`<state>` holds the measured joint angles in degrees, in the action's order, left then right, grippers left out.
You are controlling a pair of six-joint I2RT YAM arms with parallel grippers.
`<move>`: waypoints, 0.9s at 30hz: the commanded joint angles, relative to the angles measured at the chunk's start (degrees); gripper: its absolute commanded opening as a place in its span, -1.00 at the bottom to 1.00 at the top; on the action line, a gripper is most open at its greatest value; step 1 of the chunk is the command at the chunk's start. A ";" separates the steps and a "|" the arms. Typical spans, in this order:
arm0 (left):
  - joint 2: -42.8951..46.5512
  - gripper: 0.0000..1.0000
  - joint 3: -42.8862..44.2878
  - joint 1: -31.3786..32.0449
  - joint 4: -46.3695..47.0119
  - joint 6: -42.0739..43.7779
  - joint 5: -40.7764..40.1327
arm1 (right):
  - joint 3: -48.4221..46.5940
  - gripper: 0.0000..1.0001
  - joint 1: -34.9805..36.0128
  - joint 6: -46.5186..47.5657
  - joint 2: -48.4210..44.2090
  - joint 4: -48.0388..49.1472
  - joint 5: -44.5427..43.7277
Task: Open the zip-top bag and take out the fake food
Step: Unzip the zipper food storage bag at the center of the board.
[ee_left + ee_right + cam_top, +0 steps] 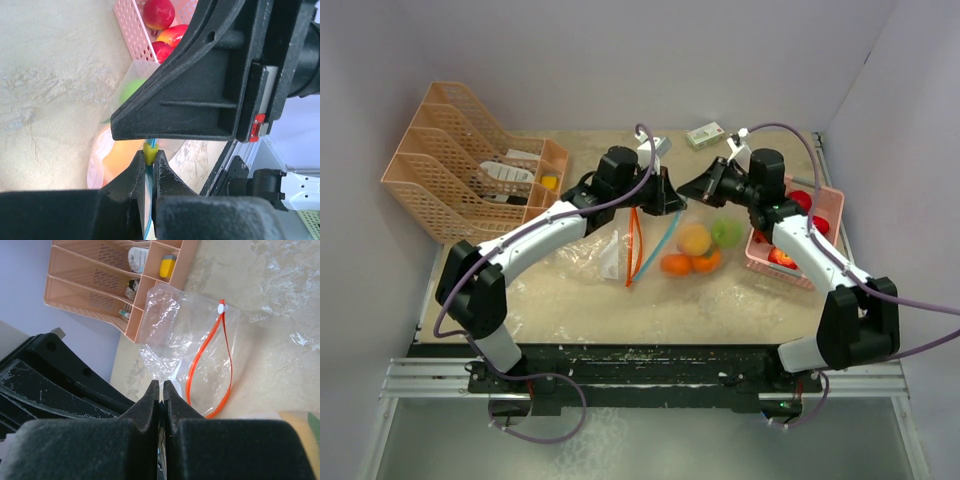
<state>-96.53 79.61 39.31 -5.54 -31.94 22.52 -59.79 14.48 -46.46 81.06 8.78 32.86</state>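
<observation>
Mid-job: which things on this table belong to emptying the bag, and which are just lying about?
Job: clear zip-top bag with blue seal; orange plastic fruits and green plastic apple inside it; red plastic apples in the pink plastic basket; left gripper pinching the seal; right gripper shut beside it.
Lying about: empty clear bag with orange seal; peach plastic file rack; small green box.

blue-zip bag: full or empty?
Full: oranges and a green apple show through the clear bag.
</observation>
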 commanded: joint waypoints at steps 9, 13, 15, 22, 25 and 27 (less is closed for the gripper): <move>5.71 -0.99 -6.20 -0.02 -0.63 -0.22 -0.73 | -10.01 -1.00 -12.87 -5.86 3.80 6.52 6.68; 7.33 -0.99 -7.62 -0.04 -1.16 -0.23 -1.05 | -12.37 -1.00 -15.52 -6.81 4.90 7.04 7.37; 8.45 -0.99 -8.41 -0.03 -1.75 -0.03 -1.24 | -13.42 -1.00 -17.41 -7.11 5.33 7.02 7.76; 14.11 -1.00 -13.52 -0.04 -4.69 0.35 -3.48 | -15.86 -1.00 -23.48 -8.00 6.00 6.86 8.96; 17.10 -1.00 -17.07 -0.30 -5.82 -0.44 -5.24 | -16.18 -1.00 -24.86 -8.13 6.26 6.89 9.06; 19.28 -1.00 -19.63 -0.77 -6.54 -1.06 -5.76 | -16.36 -1.00 -25.66 -8.49 6.51 7.30 9.13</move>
<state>-82.39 64.95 39.59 -2.68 -32.27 18.44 -71.92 -6.81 -54.43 87.07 9.17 46.76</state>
